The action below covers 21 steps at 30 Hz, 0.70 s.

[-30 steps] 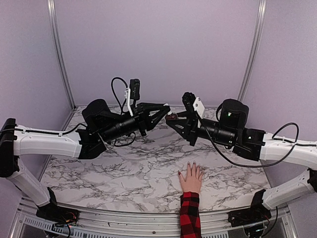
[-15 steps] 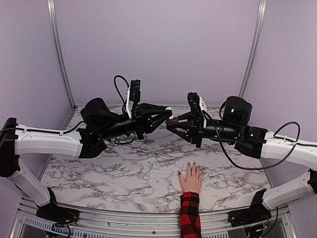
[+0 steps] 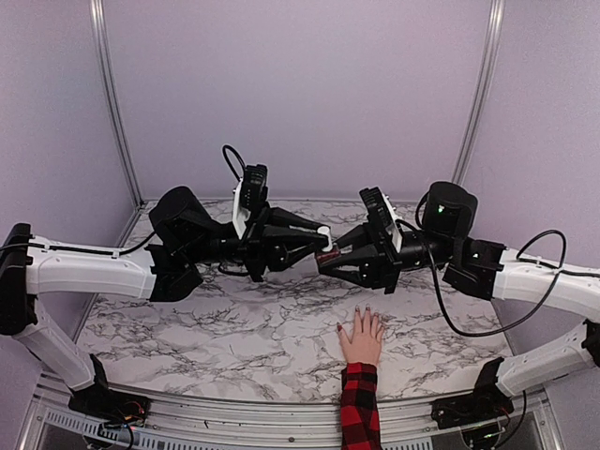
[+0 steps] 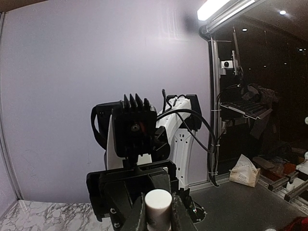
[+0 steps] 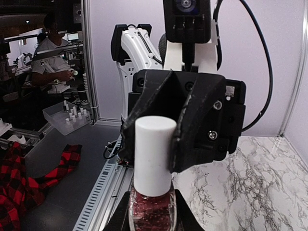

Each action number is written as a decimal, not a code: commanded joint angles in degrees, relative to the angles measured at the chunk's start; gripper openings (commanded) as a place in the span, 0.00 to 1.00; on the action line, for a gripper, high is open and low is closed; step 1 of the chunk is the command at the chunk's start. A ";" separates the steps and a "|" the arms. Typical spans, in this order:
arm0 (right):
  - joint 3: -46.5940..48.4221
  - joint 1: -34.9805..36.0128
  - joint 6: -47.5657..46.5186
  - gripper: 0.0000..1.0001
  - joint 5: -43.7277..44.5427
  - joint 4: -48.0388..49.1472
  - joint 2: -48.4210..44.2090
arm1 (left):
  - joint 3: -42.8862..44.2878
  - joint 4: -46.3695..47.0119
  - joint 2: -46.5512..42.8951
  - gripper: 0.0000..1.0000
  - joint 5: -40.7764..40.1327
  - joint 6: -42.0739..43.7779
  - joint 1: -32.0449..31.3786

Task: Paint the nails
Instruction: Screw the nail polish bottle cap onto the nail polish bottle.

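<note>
My right gripper (image 3: 328, 262) is clamped on the bottle (image 5: 153, 211) and my left gripper (image 3: 319, 236) hugs its cap (image 5: 154, 154), held mid-air. The nails (image 3: 364, 310) lie flat on the table (image 3: 234, 319) below, nearer my right arm

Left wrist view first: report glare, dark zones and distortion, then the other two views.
Left wrist: strip light blown out at top right, room beyond dark, cap clear. Right wrist: evenly lit, cap and bottle crisp, left background dim. Top: soft even light, poles bowed by the lens.
</note>
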 commanded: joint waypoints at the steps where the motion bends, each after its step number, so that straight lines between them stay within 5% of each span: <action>1: 5.61 1.62 1.12 0.00 -7.96 13.72 -0.76 | -1.93 -13.17 3.82 0.01 7.31 1.08 -1.04; 9: 5.95 1.70 3.50 0.00 -11.90 15.06 -0.41 | -1.66 -13.94 3.69 0.07 8.56 0.90 -0.63; 21: 3.09 0.81 0.39 0.00 -8.13 13.14 0.37 | -4.55 -14.12 -6.17 0.32 -6.58 2.73 -0.04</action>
